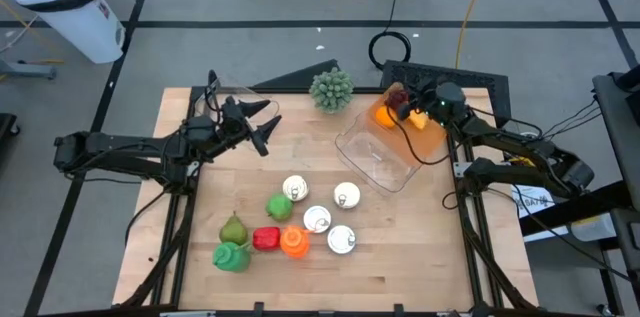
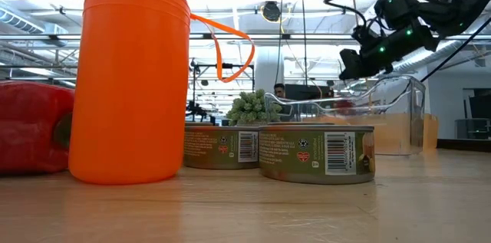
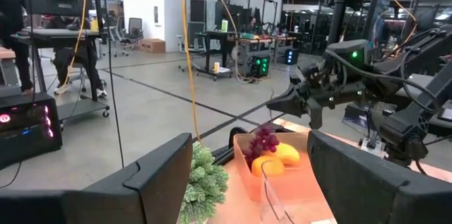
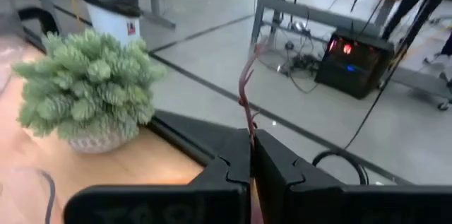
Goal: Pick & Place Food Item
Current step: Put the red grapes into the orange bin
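Hanging over the far right corner of the bench, the right claw has its fingers pressed together on a thin reddish stem, which looks like the stalk of the grape bunch, though from the wrist view I can't be sure. It sits just above the orange and yellow fruit in the orange bin beyond the clear plastic one, which lies tilted on the wood. Just beside the bins stands a small green potted plant.

Across the bench, the left claw hovers above the far left part with its fingers spread apart and nothing between them, pointing toward the bins.

Nearer the front lie four tin cans in a loose cluster, with a green fruit touching one. Along the front left sit a pear, a green bottle, a red pepper and an orange bottle, close together.
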Tool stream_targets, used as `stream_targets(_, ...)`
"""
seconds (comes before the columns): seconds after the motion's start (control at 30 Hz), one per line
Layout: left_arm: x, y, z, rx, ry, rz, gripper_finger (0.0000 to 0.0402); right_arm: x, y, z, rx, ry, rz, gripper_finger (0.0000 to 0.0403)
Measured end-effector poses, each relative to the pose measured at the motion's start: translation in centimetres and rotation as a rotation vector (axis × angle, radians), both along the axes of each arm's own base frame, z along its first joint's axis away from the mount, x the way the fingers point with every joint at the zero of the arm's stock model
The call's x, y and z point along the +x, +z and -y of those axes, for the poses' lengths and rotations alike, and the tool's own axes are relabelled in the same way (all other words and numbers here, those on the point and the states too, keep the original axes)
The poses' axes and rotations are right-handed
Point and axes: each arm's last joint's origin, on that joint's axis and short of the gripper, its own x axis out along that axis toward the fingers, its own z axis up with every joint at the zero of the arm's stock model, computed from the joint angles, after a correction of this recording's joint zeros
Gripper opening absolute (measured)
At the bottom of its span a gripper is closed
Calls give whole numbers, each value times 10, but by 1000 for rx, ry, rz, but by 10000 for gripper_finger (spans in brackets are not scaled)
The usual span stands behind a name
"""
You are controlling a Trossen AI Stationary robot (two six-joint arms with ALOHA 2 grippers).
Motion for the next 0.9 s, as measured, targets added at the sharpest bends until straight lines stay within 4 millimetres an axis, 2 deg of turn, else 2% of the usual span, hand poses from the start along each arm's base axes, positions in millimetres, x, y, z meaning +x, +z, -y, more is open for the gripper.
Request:
stream_targets(0.37, 0, 0, 0, 0, 0, 0, 294, 0, -6, 0, 45, 2, -33, 0)
stream_targets(0.73, 0, 0, 0, -3, 0, 2, 294, 1, -40, 5, 8, -9, -11, 0)
stream_targets(0.9, 0, 0, 0, -3, 0, 1, 294, 5, -48, 11, -18, -4, -26, 2)
